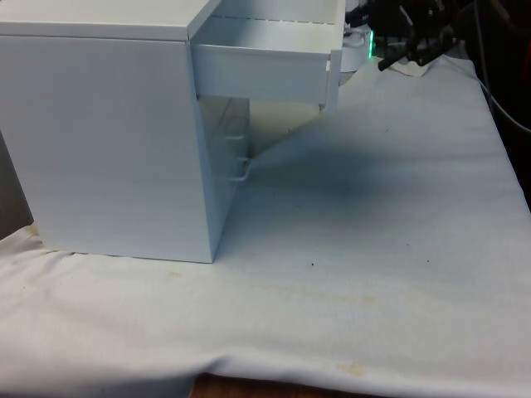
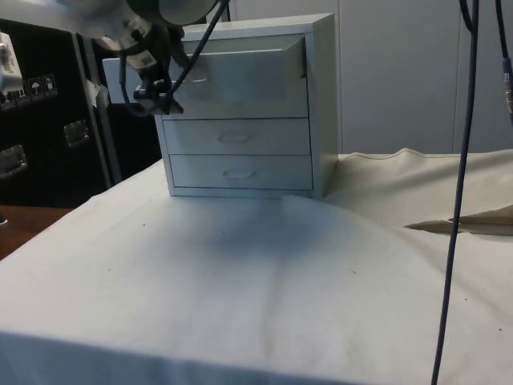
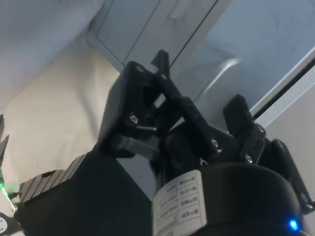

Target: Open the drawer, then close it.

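White three-drawer chest [image 1: 108, 137], smooth painted panels, sits on the white cloth-covered table [image 1: 373, 274], towards the front view's left, with its side panel facing that camera. In the side view the chest [image 2: 321, 104] shows its drawer fronts.

Top white drawer [image 1: 261, 62] is pulled out partway; front view shows its open box interior and side wall sticking out towards the front view's right. Side view has the same drawer [image 2: 232, 76] protruding from the chest face, front panel clear of the frame. Middle drawer [image 2: 236, 136] and bottom drawer [image 2: 240, 171] are both flush with the frame, each with a thin loop handle. Front view catches two of those handles in profile on the chest's front edge [image 1: 239, 162].

Black two-finger gripper [image 2: 154, 95] hangs at the outer end of the pulled-out top drawer's front panel, just beside it, fingers pointing down. In the front view the gripper [image 1: 406, 46] is beyond the drawer front, near the table's far edge. Whether it touches the panel or handle: cannot tell.

Wrist view: gripper [image 3: 197, 78] has its two black fingers [image 3: 160, 61] spread apart with a visible gap and nothing between them. Pale drawer panels lie beyond the fingertips.

Dark cable [image 2: 457, 200] hangs down the side view's right.
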Available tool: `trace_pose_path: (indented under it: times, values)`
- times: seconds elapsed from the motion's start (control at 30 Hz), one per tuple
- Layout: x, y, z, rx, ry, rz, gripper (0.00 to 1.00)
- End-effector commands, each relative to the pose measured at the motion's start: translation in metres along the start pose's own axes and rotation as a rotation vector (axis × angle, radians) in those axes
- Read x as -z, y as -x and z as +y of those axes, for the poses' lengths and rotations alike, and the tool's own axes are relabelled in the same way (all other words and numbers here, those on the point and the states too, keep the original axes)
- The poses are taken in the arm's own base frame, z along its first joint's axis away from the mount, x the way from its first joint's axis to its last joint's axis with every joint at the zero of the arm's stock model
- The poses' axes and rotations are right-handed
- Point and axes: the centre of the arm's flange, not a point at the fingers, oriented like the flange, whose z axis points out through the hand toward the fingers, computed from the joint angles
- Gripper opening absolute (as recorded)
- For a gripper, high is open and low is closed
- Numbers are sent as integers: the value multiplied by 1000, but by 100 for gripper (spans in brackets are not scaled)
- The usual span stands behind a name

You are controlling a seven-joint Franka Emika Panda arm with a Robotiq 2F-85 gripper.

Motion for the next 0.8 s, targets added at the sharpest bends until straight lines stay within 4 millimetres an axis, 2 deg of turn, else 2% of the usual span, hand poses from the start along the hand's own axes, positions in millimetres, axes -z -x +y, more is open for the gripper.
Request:
trace_pose_path:
  times: [0.0, 0.07, 0.13, 0.17, 0.43, 0.77]
  values:
    - [0, 0, 0, 0, -1, 0, 86]
    - [4, 1, -4, -2, 0, 0, 96]
    - [9, 2, -9, -4, 0, 2, 100]
    - [5, 2, -5, -3, -4, 8, 100]
    - [28, 6, -26, -20, -2, 13, 100]
    - [40, 8, -44, -29, 6, 32, 100]
